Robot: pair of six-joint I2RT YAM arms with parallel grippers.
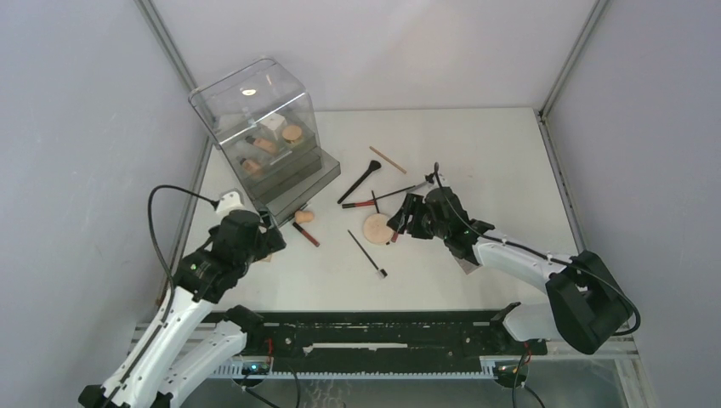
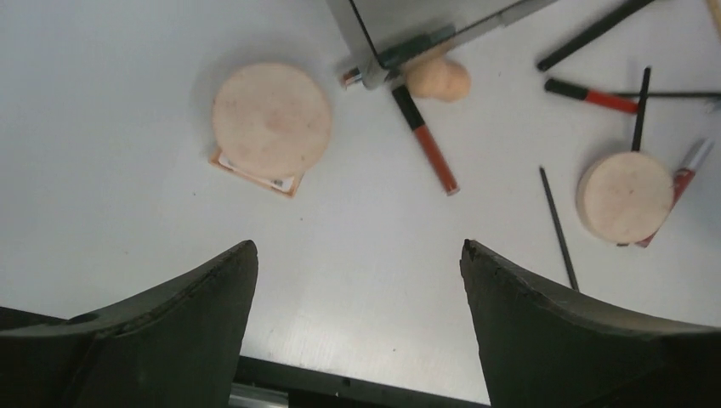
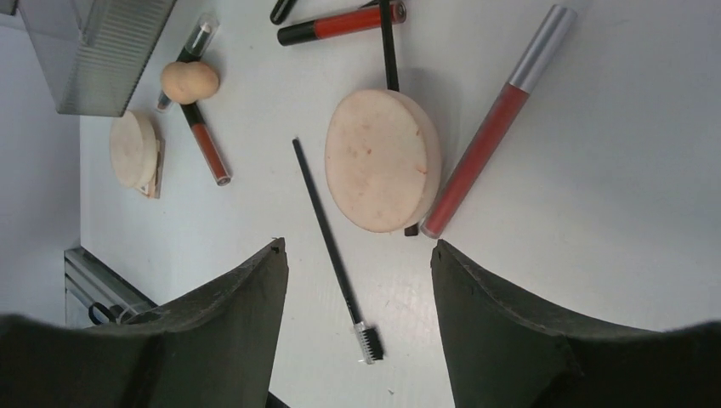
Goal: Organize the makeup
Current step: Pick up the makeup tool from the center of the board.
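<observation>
A few pieces are seen stowed in the clear organizer (image 1: 263,127) at the table's (image 1: 476,153) far-left corner. Left scattered mid-table are a round compact (image 1: 378,228), sponge (image 1: 303,217), lip tube (image 3: 485,144) and brush (image 3: 327,229). The left gripper (image 2: 357,255) and right gripper (image 3: 359,251) are spread, empty.
</observation>
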